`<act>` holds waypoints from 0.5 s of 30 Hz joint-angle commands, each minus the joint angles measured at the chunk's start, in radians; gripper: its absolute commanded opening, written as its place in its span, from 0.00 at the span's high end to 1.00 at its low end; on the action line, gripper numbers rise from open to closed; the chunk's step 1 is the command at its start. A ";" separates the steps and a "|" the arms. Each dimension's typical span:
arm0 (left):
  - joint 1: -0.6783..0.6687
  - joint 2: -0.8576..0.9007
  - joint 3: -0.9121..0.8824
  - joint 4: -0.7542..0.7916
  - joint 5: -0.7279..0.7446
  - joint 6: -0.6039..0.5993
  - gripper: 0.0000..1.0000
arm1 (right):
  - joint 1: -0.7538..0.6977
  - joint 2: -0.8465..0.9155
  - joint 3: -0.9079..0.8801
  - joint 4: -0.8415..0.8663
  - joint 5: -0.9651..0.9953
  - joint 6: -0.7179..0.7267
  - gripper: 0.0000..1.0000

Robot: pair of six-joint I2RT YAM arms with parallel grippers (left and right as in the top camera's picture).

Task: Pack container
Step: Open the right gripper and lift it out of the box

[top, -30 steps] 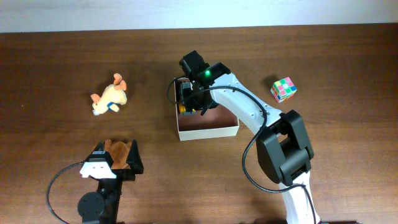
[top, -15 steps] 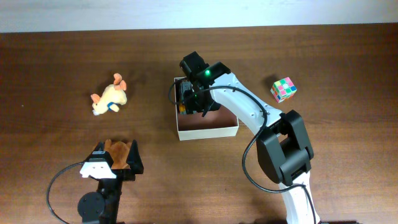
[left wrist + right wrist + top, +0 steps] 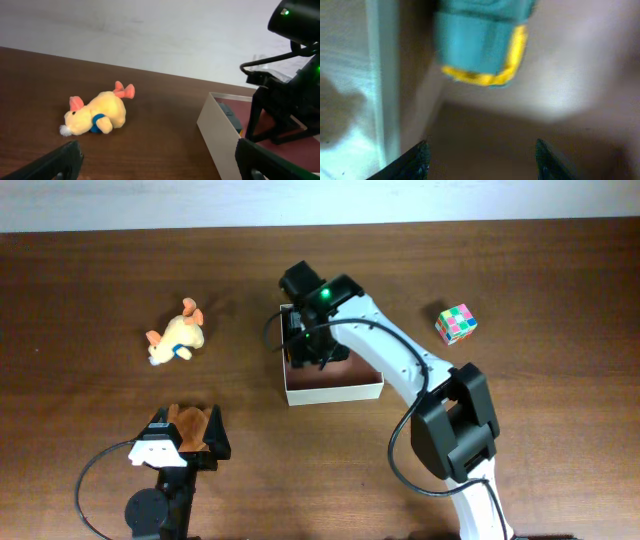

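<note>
Container (image 3: 335, 390) sits mid-worktop (image 3: 80, 280): cream walls, red-brown floor. Right claw (image 3: 303, 345) hangs over container's back-left corner, pointing down inside walls. Its fingertips (image 3: 420, 155) stand apart with nothing between them. Teal-and-yellow toy (image 3: 480, 40) lies on container floor just past fingertips, beside left wall. Left claw (image 3: 186, 436) is near front-left edge, well apart from container, jaws spread wide. Yellow plush (image 3: 178, 338) lies left of container, colour cube (image 3: 456, 323) right.

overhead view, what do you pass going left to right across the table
yellow plush toy -> container -> multicoloured cube
</note>
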 commanded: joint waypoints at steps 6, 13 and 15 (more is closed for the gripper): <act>0.000 -0.009 -0.006 0.000 0.014 0.016 0.01 | 0.044 -0.022 0.019 0.025 -0.011 0.097 0.37; 0.000 -0.009 -0.006 0.000 0.014 0.016 0.01 | 0.044 -0.021 0.019 0.061 -0.008 0.138 0.37; 0.000 -0.009 -0.006 0.000 0.014 0.016 0.01 | 0.044 -0.021 0.019 0.063 -0.008 0.138 0.37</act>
